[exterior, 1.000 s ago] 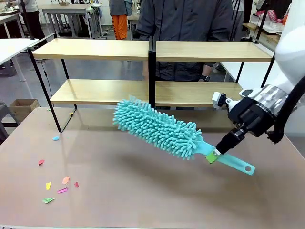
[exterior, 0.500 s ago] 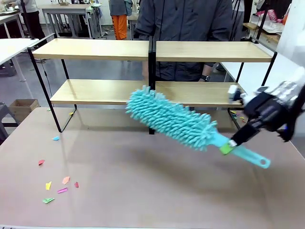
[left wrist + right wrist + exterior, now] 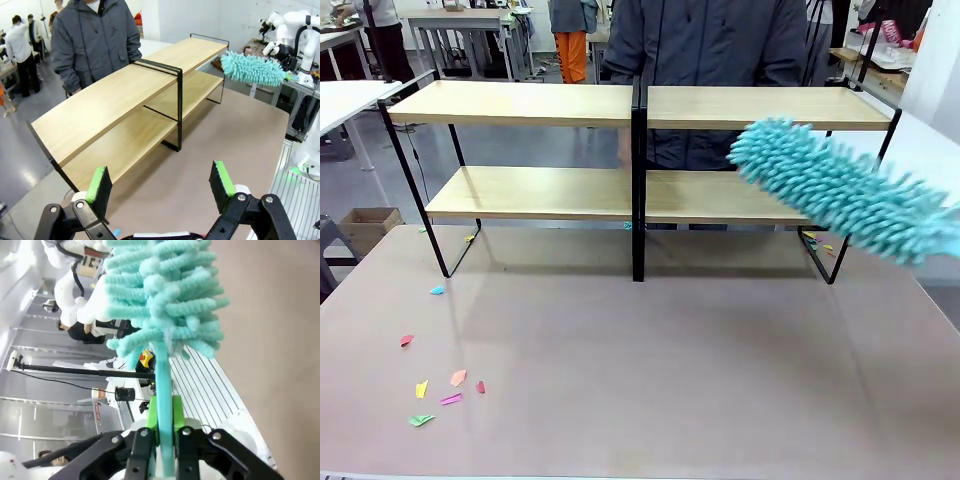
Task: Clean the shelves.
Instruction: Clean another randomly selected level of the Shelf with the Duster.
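No readable text, labels, brands or numbers showing; small red-and-white sticker (image 3: pixel 98 412) on background equipment in right wrist view appearing too blurred to read.

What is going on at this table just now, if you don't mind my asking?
The right gripper is shut on the handle of a teal microfibre duster, holding its head in the air by the right end of the shelves, near the top board. The left gripper hangs open over the brown tabletop. A person in a grey jacket stands behind the shelves. Coloured paper scraps lie on the tabletop at the left.
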`<state>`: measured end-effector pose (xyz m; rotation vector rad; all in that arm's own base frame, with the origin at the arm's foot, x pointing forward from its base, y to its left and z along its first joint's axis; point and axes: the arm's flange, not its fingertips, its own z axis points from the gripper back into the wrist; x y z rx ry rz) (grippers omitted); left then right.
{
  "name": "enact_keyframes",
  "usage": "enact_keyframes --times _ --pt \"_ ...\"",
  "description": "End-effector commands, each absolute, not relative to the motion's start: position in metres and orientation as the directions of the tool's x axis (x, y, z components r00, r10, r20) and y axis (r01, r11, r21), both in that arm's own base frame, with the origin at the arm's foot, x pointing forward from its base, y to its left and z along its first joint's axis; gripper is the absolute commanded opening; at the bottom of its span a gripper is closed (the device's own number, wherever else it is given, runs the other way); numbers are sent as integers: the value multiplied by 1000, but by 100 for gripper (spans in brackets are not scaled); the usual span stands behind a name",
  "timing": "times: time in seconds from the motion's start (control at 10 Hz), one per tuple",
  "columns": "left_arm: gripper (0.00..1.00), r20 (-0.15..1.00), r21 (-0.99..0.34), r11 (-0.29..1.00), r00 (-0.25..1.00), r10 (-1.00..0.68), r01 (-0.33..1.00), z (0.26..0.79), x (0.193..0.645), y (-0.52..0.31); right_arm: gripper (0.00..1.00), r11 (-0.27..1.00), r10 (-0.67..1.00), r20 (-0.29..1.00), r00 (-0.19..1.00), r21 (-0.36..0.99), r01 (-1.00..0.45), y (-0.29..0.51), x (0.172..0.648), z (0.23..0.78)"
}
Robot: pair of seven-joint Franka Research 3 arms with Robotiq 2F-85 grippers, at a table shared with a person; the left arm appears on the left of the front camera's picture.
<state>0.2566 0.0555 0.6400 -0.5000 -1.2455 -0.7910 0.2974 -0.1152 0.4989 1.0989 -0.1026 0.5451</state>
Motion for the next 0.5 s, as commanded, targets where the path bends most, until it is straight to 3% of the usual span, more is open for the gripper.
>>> enact_keyframes --times 0.0,0.2,0.4 --pt "100 960 79 639 113 -254 765 638 258 55 12 339 383 345 857 810 -478 -134 289 536" --pt "100 960 79 639 113 -254 765 638 258 55 12 378 368 369 854 779 -500 -163 263 585" --pt "100 960 79 639 113 -254 765 638 258 55 12 460 217 392 894 767 -448 -201 236 623"
